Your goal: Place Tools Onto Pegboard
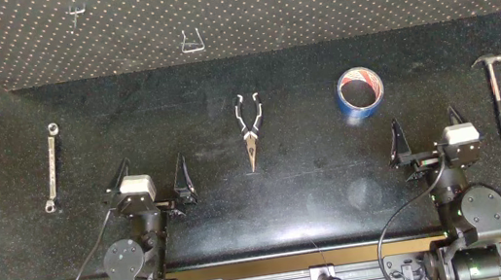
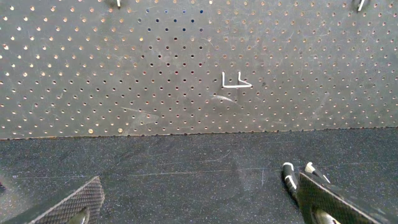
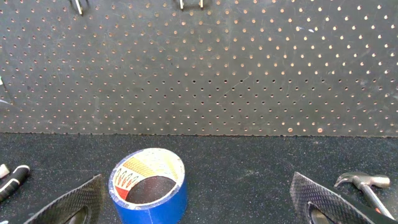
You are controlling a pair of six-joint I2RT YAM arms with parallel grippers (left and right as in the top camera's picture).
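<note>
The left fingers [image 1: 182, 179] are spread wide apart, holding nothing and touching nothing. They hang well above the black table [image 1: 241, 210] and point toward the pegboard [image 1: 232, 5], with the left arm folded back close to its base. The pliers [image 1: 249, 128] lie flat on the table ahead of these fingers and off to their right, handles toward the pegboard and nose toward the arms. In the left wrist view the handle tips show just beside the right-hand finger. The wrench [image 1: 51, 168] lies flat ahead of the left-hand finger and out to its left, well apart from it. A wire hook [image 1: 193, 42] sits on the pegboard ahead of the left fingers.

The right fingers [image 1: 397, 144] are also wide apart and empty, well above the table and facing the pegboard, with that arm tucked in the same way. The roll of blue tape [image 1: 360, 92] rests on the table ahead of them, nearer the left-hand finger. The hammer [image 1: 495, 96] lies flat ahead of the right-hand finger and out to its right, head toward the pegboard.
</note>
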